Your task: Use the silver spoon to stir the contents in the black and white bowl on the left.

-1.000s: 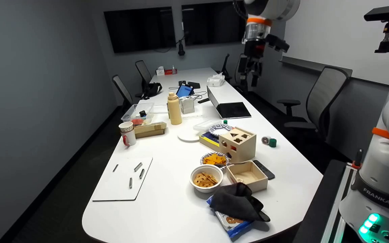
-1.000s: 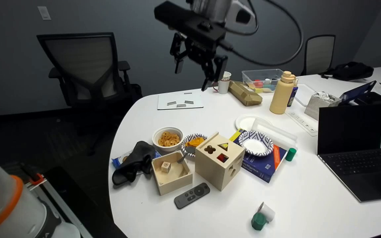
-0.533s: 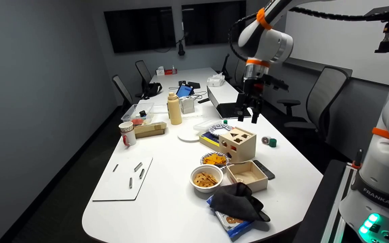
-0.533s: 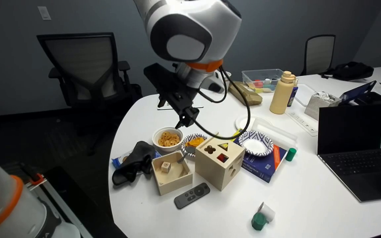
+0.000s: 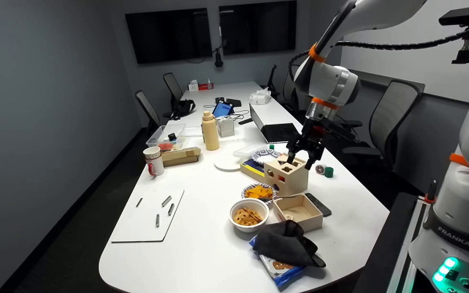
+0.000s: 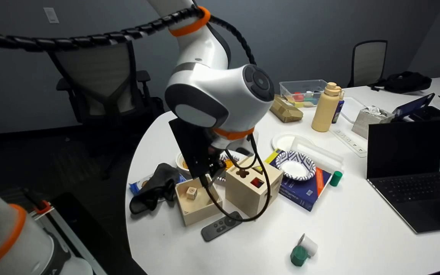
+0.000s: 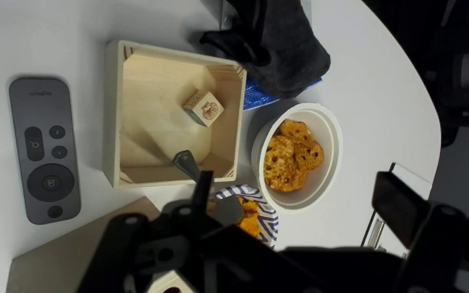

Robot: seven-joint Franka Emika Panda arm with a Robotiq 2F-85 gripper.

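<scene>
Overhead, the end effector (image 5: 299, 162) hangs with its fingers spread wide, pinching nothing; in an exterior view its tips overlap the top of the wooden sorting box (image 5: 286, 181), and that same view shows them apart from the spoon. Clock positions that follow are read in the wrist view, from the middle of the gap. The silver spoon (image 7: 228, 210) lies at nine o'clock; the finger (image 7: 203, 189) on that side hides its neck. Its long axis runs from about eleven o'clock, where the handle (image 7: 186, 163) juts over the open tray (image 7: 157, 106), to five, where the head rests on the orange pieces (image 7: 250, 223) in the patterned bowl (image 7: 268, 219). Grasping therefore seems to call for a shift toward nine, a descent and a small turn, the closing line, nine to three, crossing the handle obliquely. Outward, the white bowl (image 7: 337, 158) stands at twelve, just beside the patterned bowl; farther off lie a dark cloth (image 7: 277, 53), near twelve, and a remote control (image 7: 47, 150), between nine and ten.
</scene>
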